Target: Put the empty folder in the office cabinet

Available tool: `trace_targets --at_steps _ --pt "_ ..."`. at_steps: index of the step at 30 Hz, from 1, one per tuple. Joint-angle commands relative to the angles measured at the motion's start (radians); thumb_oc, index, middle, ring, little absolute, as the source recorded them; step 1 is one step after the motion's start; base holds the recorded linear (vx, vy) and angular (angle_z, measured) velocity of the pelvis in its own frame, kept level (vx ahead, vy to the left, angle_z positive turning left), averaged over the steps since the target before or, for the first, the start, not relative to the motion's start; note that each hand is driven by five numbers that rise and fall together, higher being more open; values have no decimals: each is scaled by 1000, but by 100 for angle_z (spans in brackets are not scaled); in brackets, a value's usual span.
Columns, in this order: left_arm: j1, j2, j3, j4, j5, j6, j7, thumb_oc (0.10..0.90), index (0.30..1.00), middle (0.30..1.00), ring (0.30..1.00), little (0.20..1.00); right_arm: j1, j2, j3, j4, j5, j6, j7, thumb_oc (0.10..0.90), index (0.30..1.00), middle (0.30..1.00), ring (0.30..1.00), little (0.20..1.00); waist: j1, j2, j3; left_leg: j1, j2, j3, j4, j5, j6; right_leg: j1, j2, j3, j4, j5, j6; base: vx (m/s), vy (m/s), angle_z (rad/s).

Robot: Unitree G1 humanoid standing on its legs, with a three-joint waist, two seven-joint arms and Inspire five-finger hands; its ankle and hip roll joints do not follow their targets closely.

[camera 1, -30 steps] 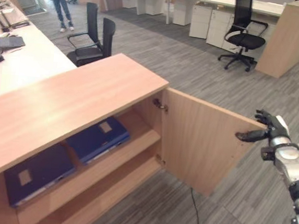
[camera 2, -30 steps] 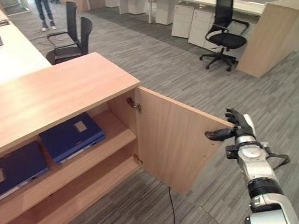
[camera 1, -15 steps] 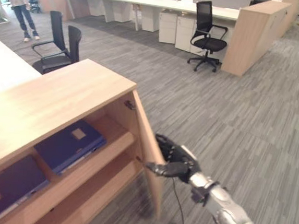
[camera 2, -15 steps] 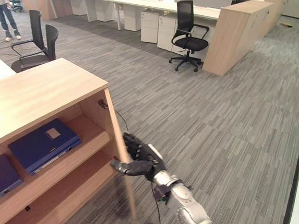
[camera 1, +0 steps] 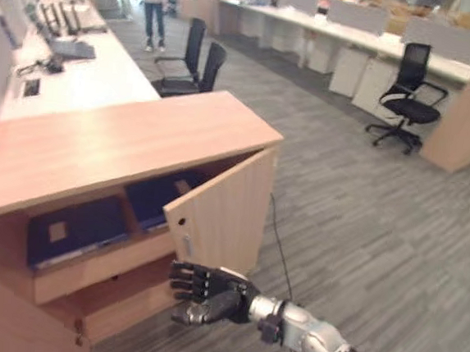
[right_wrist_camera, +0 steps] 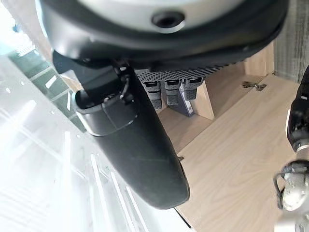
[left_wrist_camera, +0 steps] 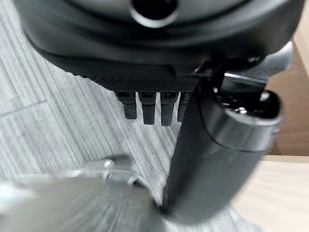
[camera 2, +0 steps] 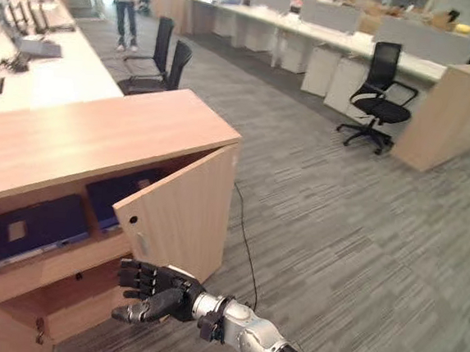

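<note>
At the left end of the light wooden office cabinet point(camera 1: 123, 137), a dark blue flat folder with a pale label point(camera 1: 78, 228) lies on the upper shelf. A second dark blue folder point(camera 1: 155, 198) lies just beside it, partly hidden behind the door; neither hand holds a folder. The lower shelf beneath them shows bare wood. The light wooden cabinet door point(camera 1: 223, 212), hinged at the cabinet's right edge, stands partly swung in, leaving a wedge of opening on its left. Below the door's free lower corner, the right hand point(camera 1: 208, 293) reaches in from the lower right on a nearly level forearm. Its palm is turned toward the cabinet, its fingers are spread and loosely bent, its thumb juts out underneath, and it clasps nothing. Whether the fingertips touch the door's bottom edge cannot be told. The left hand point(left_wrist_camera: 145, 58) hangs over the grey striped carpet floor point(camera 1: 361, 236); it is open. Right of the door the carpet runs wide and unobstructed to a black swivel office chair point(camera 1: 411, 97) by the far desks.
</note>
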Motion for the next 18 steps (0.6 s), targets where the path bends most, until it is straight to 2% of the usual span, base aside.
trace_targets --at_steps 1,4,5,6,7,8,10,11,14,15,16,18 --pt "-47 14 -68 46 14 -24 -9 800 900 900 900 900 -33 34 -88 -75 50 -103 37 800 900 900 900 900 -13 -4 49 51 -82 -114 -116 -2 -8 53 -51 93 10 2 52 -29 3 62" --pt "-80 2 -89 55 -9 -25 -25 800 900 900 900 900 47 -19 -168 -61 -6 -125 20 800 900 900 900 900 -63 5 52 29 -83 -239 -116 21 -17 4 43 336 50 -42 47 8 -30 148" --pt "-80 2 -89 55 -9 -25 -25 800 900 900 900 900 47 -19 -168 -61 -6 -125 20 800 900 900 900 900 -63 5 52 29 -83 -239 -116 21 -17 4 43 336 50 -42 47 -14 -41 125" --pt "-87 5 -89 49 -27 -21 -36 800 900 900 900 900 87 -35 -204 -60 -46 -134 4 800 900 900 900 900 -72 5 64 23 -87 -287 -116 31 -20 -9 68 401 61 -49 52 -48 -107 135" --pt "-85 3 -96 45 -43 -19 -53 800 900 900 900 900 137 -40 -268 -16 -102 -143 -17 800 900 900 900 900 -72 2 64 3 -94 -357 -116 43 -25 6 59 407 38 -52 47 -47 -107 143" --pt "-85 3 -96 45 -43 -19 -53 800 900 900 900 900 138 -40 -268 -16 -102 -143 -17 800 900 900 900 900 -75 2 63 3 -94 -359 -116 44 -25 7 58 404 38 -53 47 -1 -142 205" --pt "-74 1 -93 43 -62 -19 -63 800 900 900 900 900 183 -48 -340 75 -178 -157 -52 800 900 900 900 900 -71 -3 48 -10 -95 -423 -116 52 -40 38 48 359 10 -67 37 75 -214 249" --pt "-71 1 -89 37 -96 -19 -63 800 900 900 900 900 205 -34 -382 187 -241 -159 -99 800 900 900 900 900 -62 -6 38 -17 -86 -461 -116 60 -54 54 54 335 2 -79 29 85 -308 157" --pt "-68 3 -82 43 -150 -13 -59 800 900 900 900 900 196 20 -427 480 -375 -151 -166 800 900 900 900 900 -46 -21 28 -21 -73 -512 -116 67 -74 100 61 274 -24 -97 12 60 -308 108" --pt "-74 10 -84 56 -171 -12 -48 800 900 900 900 900 174 59 -468 733 -459 -139 -224 800 900 900 900 900 -32 -30 26 -21 -63 -550 -116 77 -90 125 70 231 -35 -110 -2 38 -365 115" --pt "-78 11 -85 64 -181 -9 -42 800 900 900 900 900 154 80 -508 858 -466 -135 -247 800 900 900 900 900 -23 -34 28 -18 -55 -570 -116 82 -98 139 76 209 -38 -118 -8 43 -474 107" --pt "-96 6 -91 70 -250 -1 -53 800 900 900 900 900 121 112 -616 1185 -555 -110 -320 800 900 900 900 900 16 -44 45 -25 -25 -652 -91 99 -128 183 110 111 -47 -150 -39 31 -511 100"
